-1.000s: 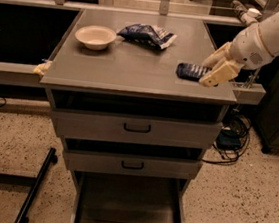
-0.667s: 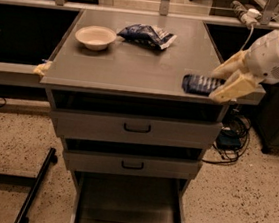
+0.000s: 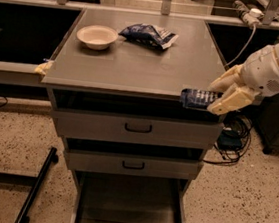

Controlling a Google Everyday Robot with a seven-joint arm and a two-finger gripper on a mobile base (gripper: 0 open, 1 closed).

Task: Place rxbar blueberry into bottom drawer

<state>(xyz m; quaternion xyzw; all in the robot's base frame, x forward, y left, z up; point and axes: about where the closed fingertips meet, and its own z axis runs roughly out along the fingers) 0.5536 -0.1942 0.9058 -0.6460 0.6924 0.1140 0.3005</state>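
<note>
The rxbar blueberry (image 3: 196,98), a flat dark navy bar with pale markings, is held in the air at the cabinet top's front right corner. My gripper (image 3: 224,94), with cream fingers, is shut on its right end and comes in from the right on a white arm. The bottom drawer (image 3: 128,222) is pulled open at the foot of the grey cabinet, its plain grey floor showing, well below and left of the bar.
A cream bowl (image 3: 96,36) and a blue-and-white snack bag (image 3: 148,35) lie on the cabinet top (image 3: 129,67). Two shallower drawers with black handles (image 3: 137,128) are above the open drawer. Cables lie on the floor at right (image 3: 230,141). A black stand leg (image 3: 37,187) lies at lower left.
My gripper has carried the bar forward, from over the top's right side to its front right corner edge.
</note>
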